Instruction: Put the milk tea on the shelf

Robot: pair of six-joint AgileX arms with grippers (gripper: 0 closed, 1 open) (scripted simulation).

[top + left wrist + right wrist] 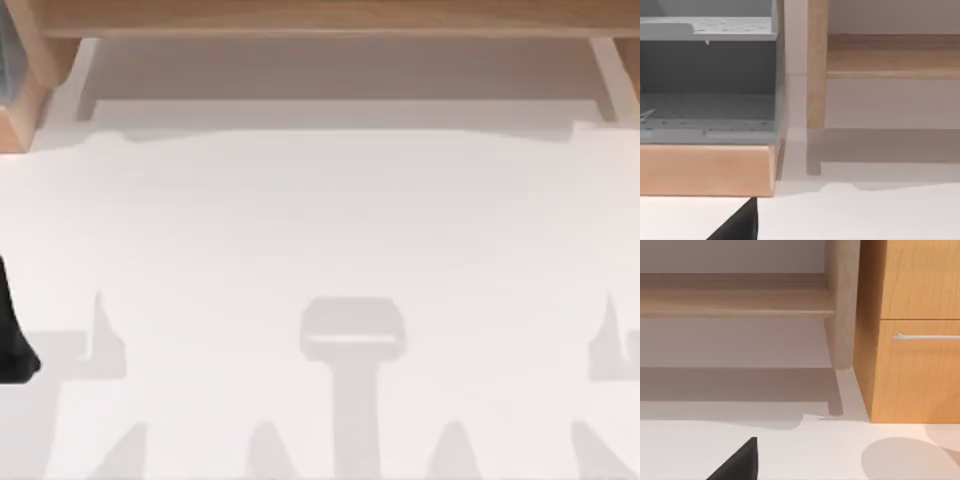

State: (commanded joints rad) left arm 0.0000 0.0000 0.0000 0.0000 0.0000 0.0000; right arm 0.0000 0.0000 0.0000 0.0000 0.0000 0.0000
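The milk tea is out of view. The shelf [330, 18] runs along the far edge of the white table [330, 220], with its long light-brown board on top, wooden side panels and pale inner uprights [78, 75]. The left wrist view looks at the shelf's board [890, 60] and one wooden upright [816, 65]. The right wrist view looks at the board [735, 297] and the other upright [842, 305]. A black part of my left gripper [737, 225] sits low over the table, and my left arm [12, 335] is at the table's left edge. A black part of my right gripper [737, 462] also hovers over the table.
A grey perforated unit [707, 75] on a wooden base [705, 167] stands beside the shelf's left end. A wooden cabinet [915, 365] with a metal handle [925, 336] stands at the shelf's right end. Grey shadows [352, 335] lie on the table's near half.
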